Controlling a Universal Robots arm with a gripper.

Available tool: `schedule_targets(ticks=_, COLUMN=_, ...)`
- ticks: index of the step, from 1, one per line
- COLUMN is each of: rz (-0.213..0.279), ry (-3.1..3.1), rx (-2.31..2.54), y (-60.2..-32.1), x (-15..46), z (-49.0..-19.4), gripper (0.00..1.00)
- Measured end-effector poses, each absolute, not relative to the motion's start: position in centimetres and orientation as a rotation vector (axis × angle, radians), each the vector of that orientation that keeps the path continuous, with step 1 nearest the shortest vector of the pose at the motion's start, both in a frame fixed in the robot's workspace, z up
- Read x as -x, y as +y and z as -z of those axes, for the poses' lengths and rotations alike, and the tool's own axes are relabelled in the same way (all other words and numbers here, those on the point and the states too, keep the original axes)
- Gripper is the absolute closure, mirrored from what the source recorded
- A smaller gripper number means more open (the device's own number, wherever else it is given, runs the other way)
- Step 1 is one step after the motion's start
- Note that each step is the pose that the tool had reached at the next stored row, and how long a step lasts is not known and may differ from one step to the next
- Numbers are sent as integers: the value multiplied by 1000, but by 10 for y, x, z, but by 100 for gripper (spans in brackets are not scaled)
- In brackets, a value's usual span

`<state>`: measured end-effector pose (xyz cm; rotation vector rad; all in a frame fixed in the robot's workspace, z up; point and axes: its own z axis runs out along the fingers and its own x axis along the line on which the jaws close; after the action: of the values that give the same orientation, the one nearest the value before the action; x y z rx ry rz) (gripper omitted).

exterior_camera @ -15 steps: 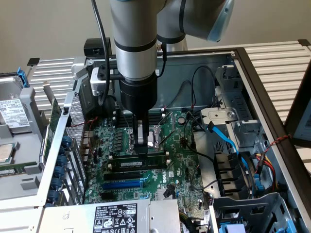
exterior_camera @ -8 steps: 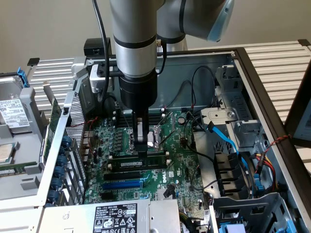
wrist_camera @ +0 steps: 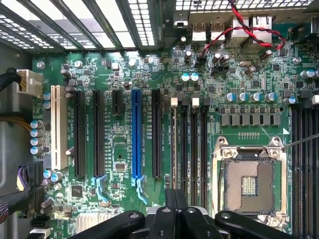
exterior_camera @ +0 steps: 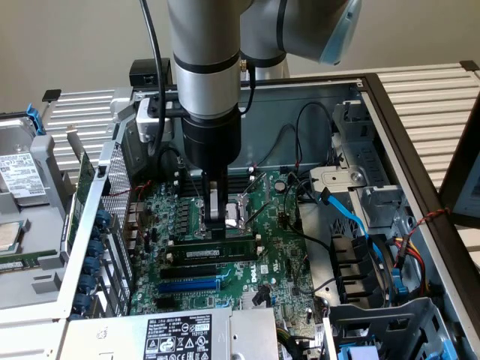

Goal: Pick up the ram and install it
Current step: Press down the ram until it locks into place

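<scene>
Fingers (exterior_camera: 216, 223) closed empty over the upright ram (exterior_camera: 214, 247), above the motherboard (exterior_camera: 281, 259); blue slot (exterior_camera: 189, 286) at six o'clock of the ram.

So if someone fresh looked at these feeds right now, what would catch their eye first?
Probably the big grey arm coming straight down into the open computer case, its gripper shut just above the ram, which lies across the green motherboard near the middle of the exterior view. Next, the bright blue slot among the black slots, and the bare CPU socket beside the memory slots.
</scene>
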<state>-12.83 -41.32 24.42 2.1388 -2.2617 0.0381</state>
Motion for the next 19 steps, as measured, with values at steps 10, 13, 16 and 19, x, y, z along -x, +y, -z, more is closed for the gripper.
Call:
schedule_targets(ticks=10, rz=-42, ry=-2262, rx=-2135, y=-411, x=131, z=-242, gripper=89)
schedule_targets(ticks=13, rz=-46, ry=-2260, rx=-2133, y=-409, x=132, z=-240, gripper=89)
schedule_targets(ticks=16, rz=-51, ry=-2258, rx=-2131, y=-409, x=132, z=-238, gripper=89)
schedule_targets(ticks=19, rz=-54, ry=-2256, rx=-2130, y=-409, x=133, z=-237, gripper=89)
